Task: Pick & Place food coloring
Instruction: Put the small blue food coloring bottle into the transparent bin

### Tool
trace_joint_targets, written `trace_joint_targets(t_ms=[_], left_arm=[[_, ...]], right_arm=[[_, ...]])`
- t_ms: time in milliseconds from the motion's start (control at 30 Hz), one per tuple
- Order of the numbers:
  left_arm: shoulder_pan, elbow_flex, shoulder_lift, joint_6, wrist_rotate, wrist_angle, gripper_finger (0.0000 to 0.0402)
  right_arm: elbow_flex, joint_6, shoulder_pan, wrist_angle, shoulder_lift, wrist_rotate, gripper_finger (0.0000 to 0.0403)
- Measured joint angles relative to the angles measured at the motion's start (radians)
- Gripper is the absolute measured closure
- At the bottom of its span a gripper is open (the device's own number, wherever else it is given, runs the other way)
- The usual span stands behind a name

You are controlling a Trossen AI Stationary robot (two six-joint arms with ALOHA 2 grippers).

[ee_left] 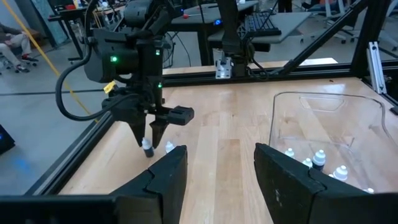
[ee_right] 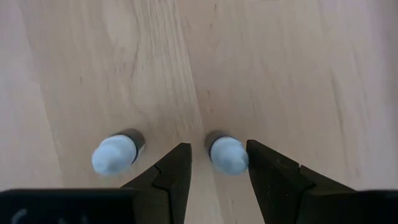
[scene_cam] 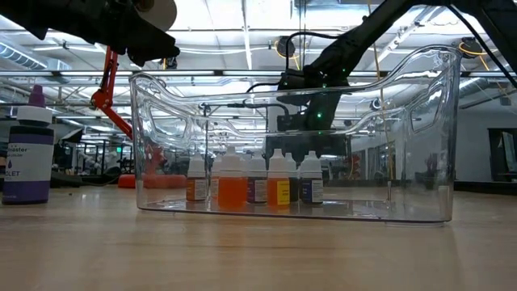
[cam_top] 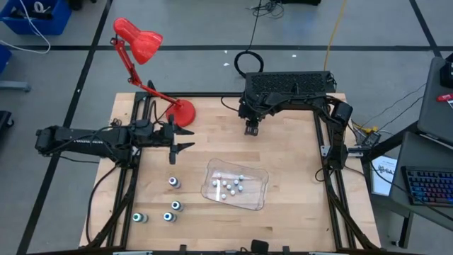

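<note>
Two tiny food coloring bottles with whitish caps stand on the wood near the table's far edge. My right gripper (ee_right: 219, 163) (cam_top: 251, 130) points steeply down over them, open. One bottle (ee_right: 227, 154) stands between its fingertips and the other (ee_right: 115, 152) just outside one finger. The left wrist view shows the same pair (ee_left: 147, 148) (ee_left: 169, 147) under that gripper. Several more small bottles (cam_top: 230, 185) stand in the clear tray (cam_top: 263, 185). My left gripper (ee_left: 217, 165) (cam_top: 180, 145) hovers open at the table's left.
Several larger bottles with bluish tops (cam_top: 173, 183) (cam_top: 176, 206) (cam_top: 140, 217) stand on the wood to the left of the tray. A red desk lamp (cam_top: 182, 112) stands at the far left corner. Bare wood lies between the right gripper and the tray.
</note>
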Motion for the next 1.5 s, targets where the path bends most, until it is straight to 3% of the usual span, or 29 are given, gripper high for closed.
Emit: trace_joint_targets(t_ms=[233, 1267, 1500], left_arm=[[0.000, 0.000, 0.000, 0.000, 0.000, 0.000, 0.0215], [0.000, 0.000, 0.000, 0.000, 0.000, 0.000, 0.0215], [0.000, 0.000, 0.000, 0.000, 0.000, 0.000, 0.0215]], right_arm=[[0.000, 0.000, -0.002, -0.003, 0.000, 0.058, 0.0261], [0.000, 0.004, 0.000, -0.027, -0.041, 0.042, 0.0261], [0.000, 0.024, 0.003, -0.022, -0.038, -0.009, 0.0261]])
